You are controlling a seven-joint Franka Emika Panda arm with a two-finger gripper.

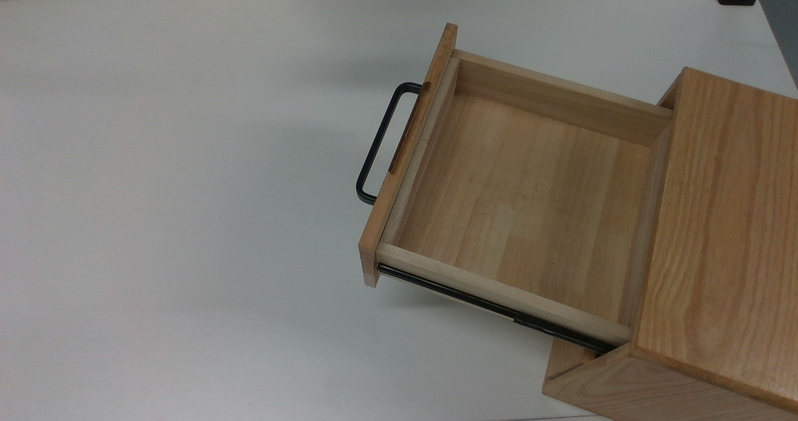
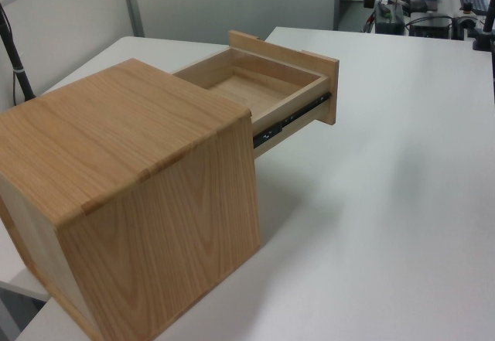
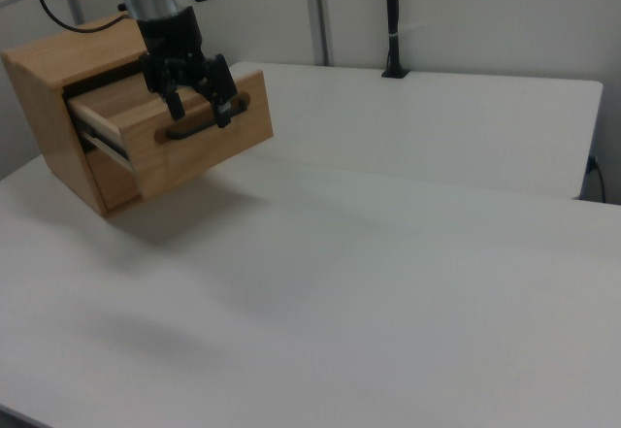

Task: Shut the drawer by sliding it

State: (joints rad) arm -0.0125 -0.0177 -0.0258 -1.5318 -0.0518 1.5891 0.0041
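White table point(image 1: 187, 221): bare surface ahead of the drawer front on all sides; open passage for me here.

Drawer point(image 1: 523, 203): pulled well out of the cabinet point(image 1: 723, 234), its tray open from above with nothing lying in it. Front panel flat, facing the open table.

Handle point(image 1: 377, 146): black bar standing off the front panel, a gap between bar and wood.

Side rail point(image 1: 492, 305): black, exposed along the drawer's flank.

My gripper point(image 3: 202, 108): in the right view, well above the table and away from the handle point(image 3: 199, 125), fingers spread.
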